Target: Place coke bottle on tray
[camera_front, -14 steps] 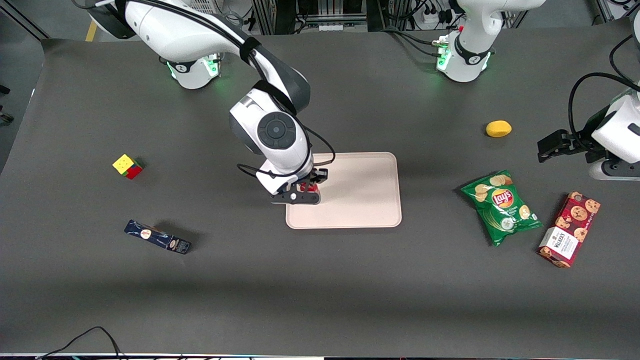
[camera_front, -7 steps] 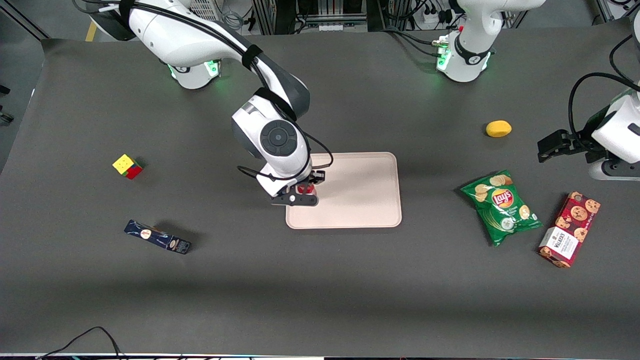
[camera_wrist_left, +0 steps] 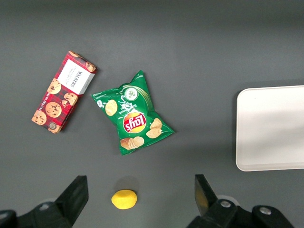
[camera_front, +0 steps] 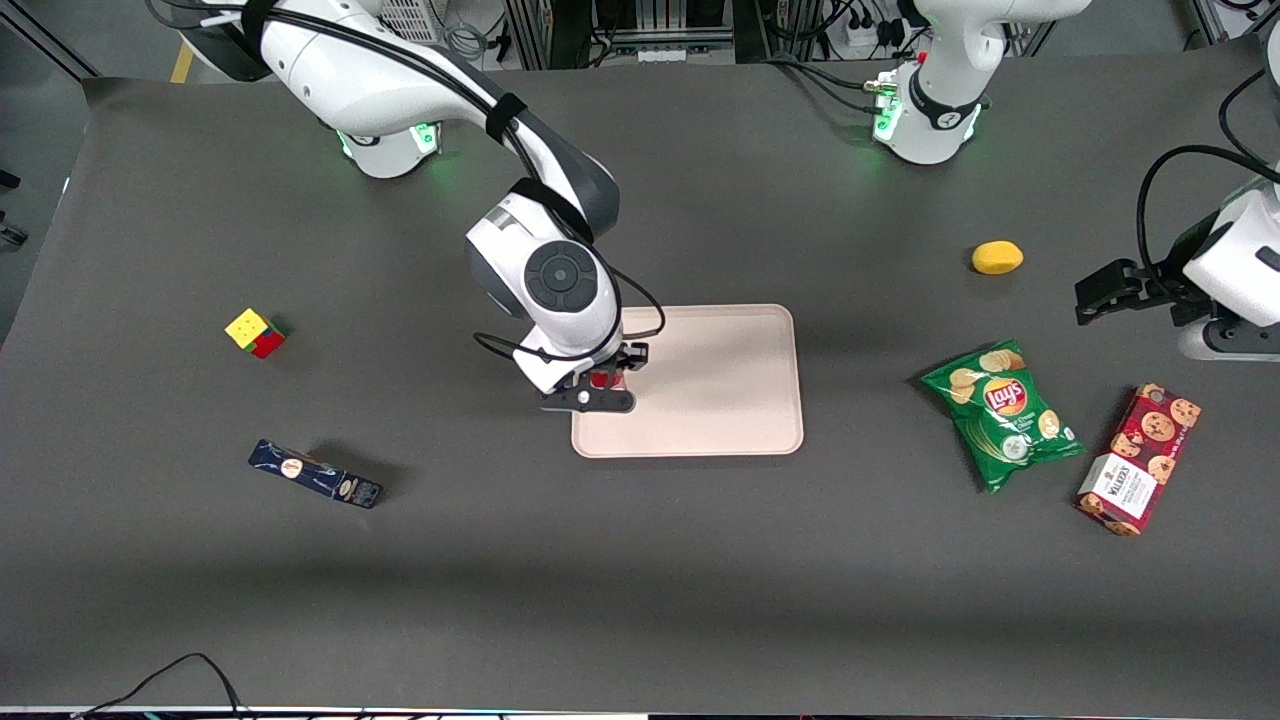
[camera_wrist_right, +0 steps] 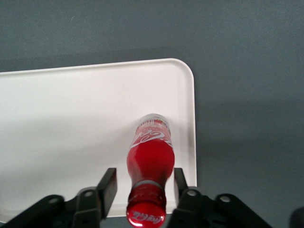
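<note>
The coke bottle (camera_wrist_right: 151, 156), red with a red cap and white script, stands upright on the pale pinkish-beige tray (camera_wrist_right: 71, 118), close to the middle of the tray's working-arm end. My gripper (camera_wrist_right: 144, 178) is right above it, one finger on each side of the neck. Both fingers stand off the bottle with a gap, so the gripper is open. In the front view the wrist covers most of the bottle (camera_front: 605, 379); only a bit of red shows at the gripper (camera_front: 603, 388) over the tray (camera_front: 720, 380). The tray's other end shows in the left wrist view (camera_wrist_left: 270, 128).
A Rubik's cube (camera_front: 255, 332) and a dark blue box (camera_front: 315, 474) lie toward the working arm's end. A yellow lemon (camera_front: 997, 257), a green chips bag (camera_front: 1003, 412) and a red cookie box (camera_front: 1138, 458) lie toward the parked arm's end.
The wrist and gripper have come down a little, staying over the tray's edge. The bottle stays between the fingers.
</note>
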### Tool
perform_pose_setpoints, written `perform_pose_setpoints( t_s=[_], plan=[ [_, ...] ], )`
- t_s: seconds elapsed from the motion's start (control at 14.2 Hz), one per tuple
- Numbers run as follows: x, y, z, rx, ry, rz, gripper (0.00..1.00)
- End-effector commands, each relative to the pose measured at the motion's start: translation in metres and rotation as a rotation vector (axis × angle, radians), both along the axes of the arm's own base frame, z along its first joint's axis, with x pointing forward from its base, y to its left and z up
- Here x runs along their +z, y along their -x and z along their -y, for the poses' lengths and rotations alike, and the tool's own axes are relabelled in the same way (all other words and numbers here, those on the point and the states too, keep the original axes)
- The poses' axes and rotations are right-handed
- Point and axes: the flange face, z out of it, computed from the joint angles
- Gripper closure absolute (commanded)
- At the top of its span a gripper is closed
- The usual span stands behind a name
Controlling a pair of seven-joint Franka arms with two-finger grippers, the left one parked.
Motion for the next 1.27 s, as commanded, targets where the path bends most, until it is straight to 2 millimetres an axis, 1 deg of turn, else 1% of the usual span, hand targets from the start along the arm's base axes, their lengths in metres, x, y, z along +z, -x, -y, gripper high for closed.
perform_pose_setpoints(
  t_s=[0.0,0.07,0.14,0.28,0.42,0.49,0.63,0.77,0.91,0.98,1.12,1.2],
  plan=[
    [0.011,0.001,0.001,-0.021,0.004,0.034,0.0],
    [0.017,-0.002,0.004,-0.03,-0.001,0.042,0.0],
    [0.031,-0.006,0.01,-0.044,-0.014,0.053,0.0],
    [0.074,-0.02,0.035,-0.086,-0.035,0.101,0.0],
    [0.117,-0.033,0.075,-0.133,-0.042,0.108,0.0],
    [0.143,-0.037,0.096,-0.141,-0.067,0.115,0.0],
    [0.187,-0.036,0.143,-0.105,-0.083,0.133,0.0],
    [0.217,-0.029,0.192,-0.07,-0.093,0.126,0.0],
    [0.241,-0.015,0.236,0.007,-0.057,0.121,0.0],
    [0.253,-0.005,0.258,0.006,-0.033,0.107,0.0],
    [0.267,0.012,0.296,0.018,-0.007,0.083,0.0],
    [0.27,0.019,0.318,0.041,-0.002,0.08,0.0]
  ],
)
